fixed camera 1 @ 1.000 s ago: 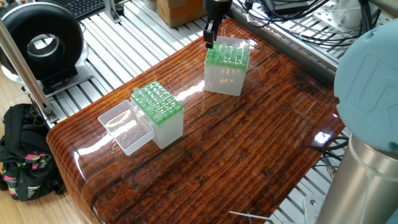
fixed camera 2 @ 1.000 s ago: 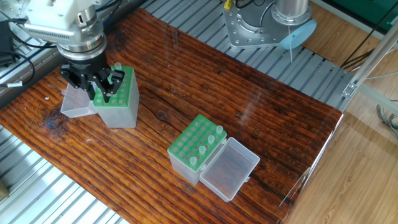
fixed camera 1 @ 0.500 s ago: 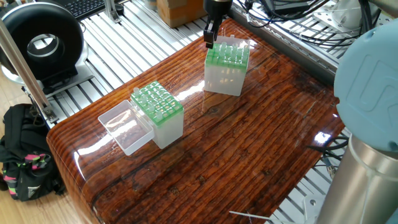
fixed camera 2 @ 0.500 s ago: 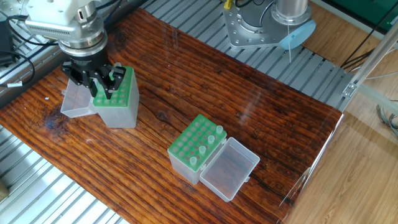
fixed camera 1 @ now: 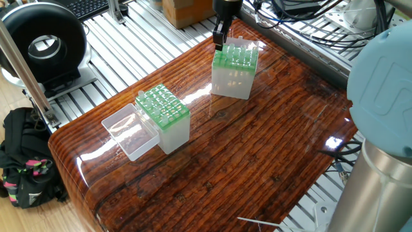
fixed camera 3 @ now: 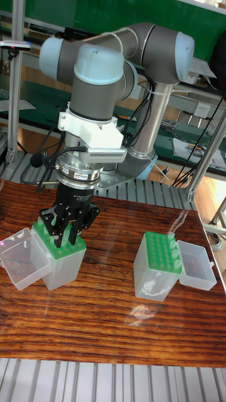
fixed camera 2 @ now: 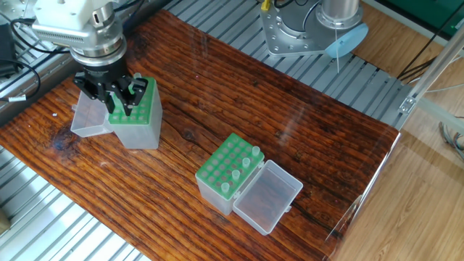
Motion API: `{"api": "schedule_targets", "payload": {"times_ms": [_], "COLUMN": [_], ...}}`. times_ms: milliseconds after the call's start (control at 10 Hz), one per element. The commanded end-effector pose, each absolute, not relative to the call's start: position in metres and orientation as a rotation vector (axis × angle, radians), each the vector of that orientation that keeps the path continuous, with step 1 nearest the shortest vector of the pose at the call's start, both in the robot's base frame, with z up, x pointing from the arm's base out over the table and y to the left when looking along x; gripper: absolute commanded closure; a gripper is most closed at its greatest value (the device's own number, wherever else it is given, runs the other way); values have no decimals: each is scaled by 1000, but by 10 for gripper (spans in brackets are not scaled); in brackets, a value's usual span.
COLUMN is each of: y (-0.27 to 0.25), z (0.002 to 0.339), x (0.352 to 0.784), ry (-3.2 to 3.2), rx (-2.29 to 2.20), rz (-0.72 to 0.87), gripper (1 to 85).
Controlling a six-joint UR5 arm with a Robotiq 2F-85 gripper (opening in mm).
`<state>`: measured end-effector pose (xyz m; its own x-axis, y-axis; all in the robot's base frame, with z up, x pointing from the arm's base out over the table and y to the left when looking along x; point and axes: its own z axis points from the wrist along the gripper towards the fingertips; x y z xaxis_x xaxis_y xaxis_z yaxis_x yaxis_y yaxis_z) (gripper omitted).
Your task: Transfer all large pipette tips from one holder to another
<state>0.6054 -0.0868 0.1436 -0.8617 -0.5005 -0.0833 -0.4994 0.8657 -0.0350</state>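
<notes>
Four large pipette tips [fixed camera 2: 235,172] in near holder [fixed camera 2: 225,174] | claw [fixed camera 2: 122,104] over far holder [fixed camera 2: 134,116] | grip: cannot tell

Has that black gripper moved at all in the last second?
Yes. The gripper has shifted a little sideways over the green-topped tip holder.

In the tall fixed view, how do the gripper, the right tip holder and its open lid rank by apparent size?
1. gripper, though nearness to the camera may enlarge it
2. right tip holder
3. open lid
</notes>
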Motion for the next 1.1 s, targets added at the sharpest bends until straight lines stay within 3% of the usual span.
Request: {"api": "schedule_targets", "payload": {"times_ms": [0, 1000], "y": [-84, -90], "z": [141, 138], "x": [604, 598], "ry": [2953, 2982], "rx": [-774, -765], "rz": [0, -11], "gripper": [503, 523]}}
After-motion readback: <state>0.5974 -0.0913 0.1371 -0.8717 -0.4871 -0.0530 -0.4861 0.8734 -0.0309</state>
